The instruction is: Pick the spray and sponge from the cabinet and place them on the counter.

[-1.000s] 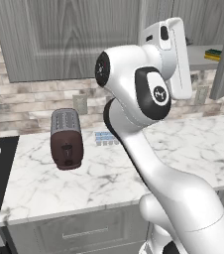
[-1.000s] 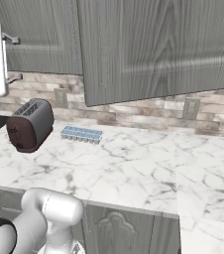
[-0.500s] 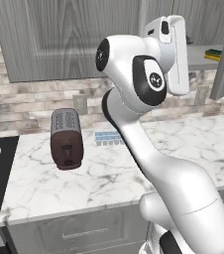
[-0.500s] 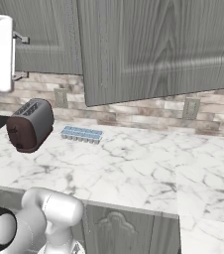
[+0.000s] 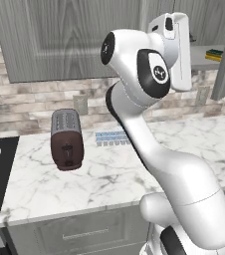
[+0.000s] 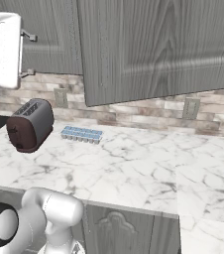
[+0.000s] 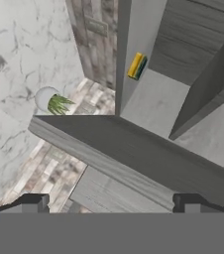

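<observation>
Jaws (image 7: 111, 201): held wide apart, nothing between them.
Sponge (image 7: 137, 66): seen on the shelf of the cabinet (image 7: 183, 44).
Surface (image 6: 134, 163): toaster (image 6: 29, 124) set near ice-cube tray (image 6: 82, 134).

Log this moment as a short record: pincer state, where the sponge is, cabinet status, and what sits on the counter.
pincer: open, holding nothing, raised near the cabinet opening
sponge: on the cabinet's inner shelf, lying flat, untouched
spray: cannot be made out
cabinet: door open, grey shelf exposed
counter: toaster, pale blue ice-cube tray, small potted plant
task progress: nothing moved to the counter yet
</observation>
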Available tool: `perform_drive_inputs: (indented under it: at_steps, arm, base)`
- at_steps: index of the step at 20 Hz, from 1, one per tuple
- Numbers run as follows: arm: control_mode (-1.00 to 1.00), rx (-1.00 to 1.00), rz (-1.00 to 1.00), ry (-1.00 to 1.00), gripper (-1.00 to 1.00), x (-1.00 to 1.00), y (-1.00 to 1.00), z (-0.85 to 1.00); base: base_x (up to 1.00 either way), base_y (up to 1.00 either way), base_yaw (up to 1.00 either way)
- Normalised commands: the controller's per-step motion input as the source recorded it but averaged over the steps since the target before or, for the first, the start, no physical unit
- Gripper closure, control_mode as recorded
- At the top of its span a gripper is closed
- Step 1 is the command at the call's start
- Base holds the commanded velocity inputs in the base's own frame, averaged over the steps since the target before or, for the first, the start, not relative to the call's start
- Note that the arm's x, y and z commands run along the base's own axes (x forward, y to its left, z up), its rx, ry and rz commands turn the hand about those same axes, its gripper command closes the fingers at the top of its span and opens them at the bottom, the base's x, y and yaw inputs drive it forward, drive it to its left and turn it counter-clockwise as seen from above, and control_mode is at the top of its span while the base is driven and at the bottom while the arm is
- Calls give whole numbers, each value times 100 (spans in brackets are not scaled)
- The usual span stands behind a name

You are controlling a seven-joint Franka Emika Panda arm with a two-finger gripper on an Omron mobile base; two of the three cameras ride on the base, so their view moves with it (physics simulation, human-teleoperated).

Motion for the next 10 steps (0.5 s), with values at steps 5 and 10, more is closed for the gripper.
perform_drive_inputs:
  at_steps: [5,10]
  arm:
    - [-100,0,0,0,-100,5,-21,0]
    - [-100,0,0,0,-100,7,-18,0]
  base:
    - [0,0,0]
    - [0,0,0]
